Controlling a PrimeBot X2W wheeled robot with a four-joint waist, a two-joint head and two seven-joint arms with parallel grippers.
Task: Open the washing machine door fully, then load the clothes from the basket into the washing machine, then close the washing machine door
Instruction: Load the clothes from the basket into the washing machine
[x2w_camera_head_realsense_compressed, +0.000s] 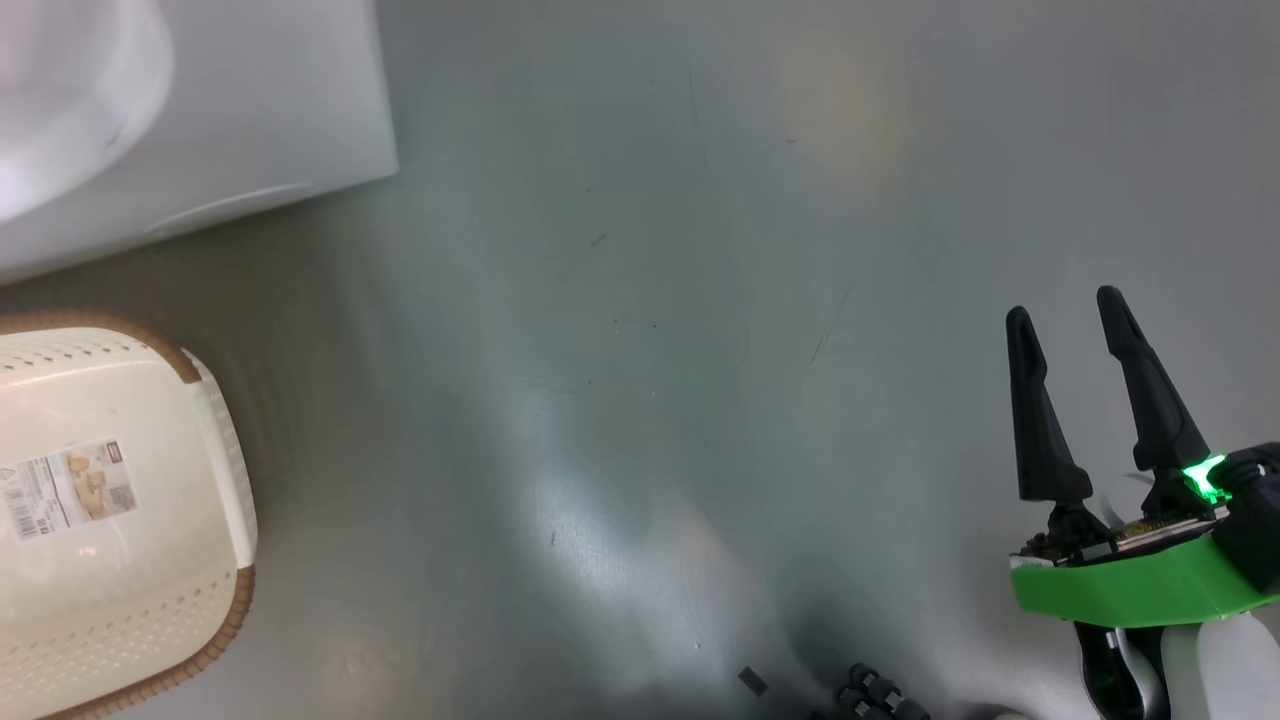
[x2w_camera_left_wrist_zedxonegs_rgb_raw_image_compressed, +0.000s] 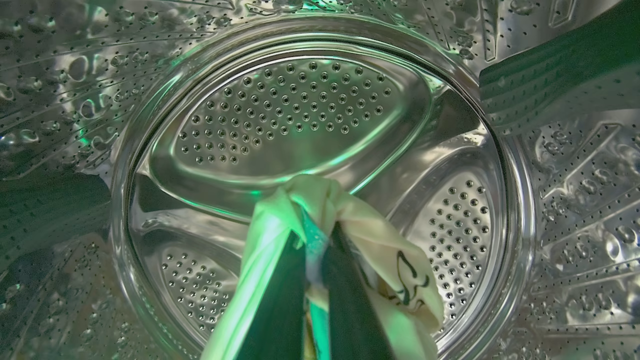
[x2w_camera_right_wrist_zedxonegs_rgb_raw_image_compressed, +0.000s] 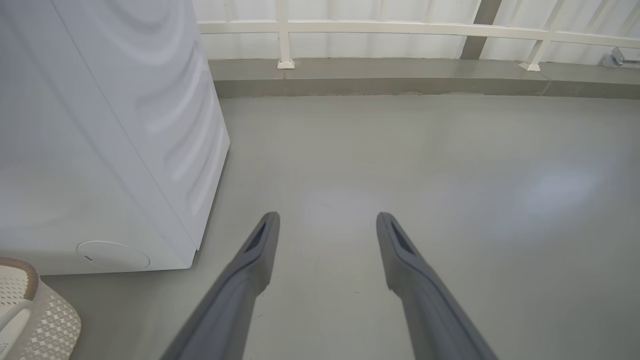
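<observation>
Drum of washing machine (x2w_camera_left_wrist_zedxonegs_rgb_raw_image_compressed: 300, 115) surrounds my left gripper (x2w_camera_left_wrist_zedxonegs_rgb_raw_image_compressed: 316, 235), clamped on cream garment (x2w_camera_left_wrist_zedxonegs_rgb_raw_image_compressed: 382, 235) | my right gripper (x2w_camera_head_realsense_compressed: 1065, 308) spread over floor (x2w_camera_head_realsense_compressed: 650, 300)

Glossy perforated steel drum (x2w_camera_left_wrist_zedxonegs_rgb_raw_image_compressed: 300, 110), soft cream garment (x2w_camera_left_wrist_zedxonegs_rgb_raw_image_compressed: 381, 234)

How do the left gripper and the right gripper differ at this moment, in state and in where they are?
The left gripper is shut on a cream-white garment; the right gripper stands open, holding nothing. The left gripper is inside the steel drum; the right gripper hangs over the grey floor beside the washing machine. Shared: both have two long dark fingers.
</observation>
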